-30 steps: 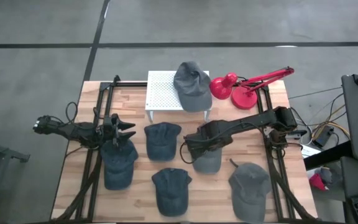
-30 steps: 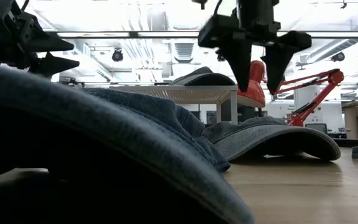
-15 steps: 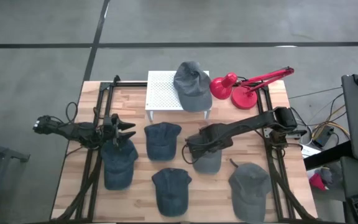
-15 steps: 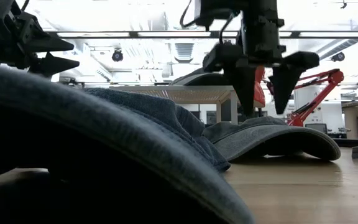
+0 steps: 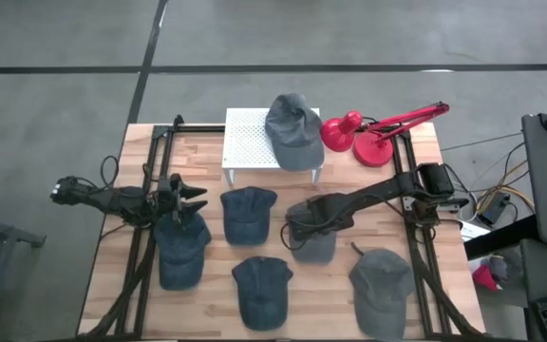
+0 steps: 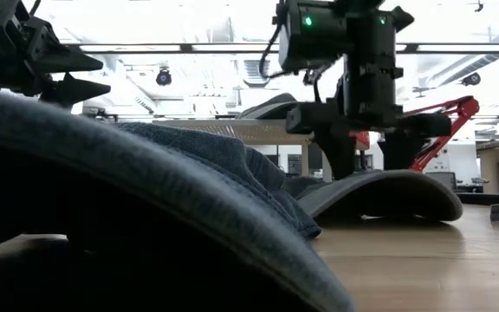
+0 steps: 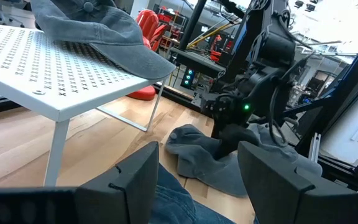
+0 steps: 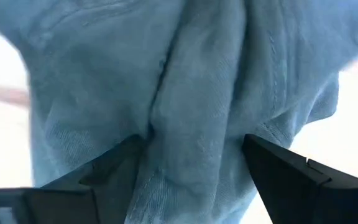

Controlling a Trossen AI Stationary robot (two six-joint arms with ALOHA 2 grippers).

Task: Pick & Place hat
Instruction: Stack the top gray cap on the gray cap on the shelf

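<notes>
Several grey-blue denim hats lie on the wooden table. One hat [image 5: 292, 128] rests on a white perforated stand [image 5: 250, 142] at the far edge. My right gripper [image 5: 302, 223] points straight down, open, at the crown of the centre-right hat [image 5: 319, 245], also in the low view [image 6: 388, 191]. My left gripper [image 5: 198, 198] waits open and level at the left, above another hat [image 5: 180, 252], touching nothing. My right gripper comes from above with open fingers [image 8: 114, 177] set down on the hat's crown. A raised ridge of cloth [image 8: 191, 118] stands between them, not pinched. The hat lies flat on the table, its brim [image 6: 423, 195] toward the near edge.
A red desk lamp [image 5: 364, 138] stands at the far right beside the stand. More hats lie at the middle [image 5: 248, 214], the near middle [image 5: 262, 290] and the near right [image 5: 383, 283]. Black frame rails [image 5: 416, 266] run along both sides.
My right gripper has come straight down from above the centre-right hat until its open fingers reach the crown, rolling slightly on the way. The hat stays in place on the table.
</notes>
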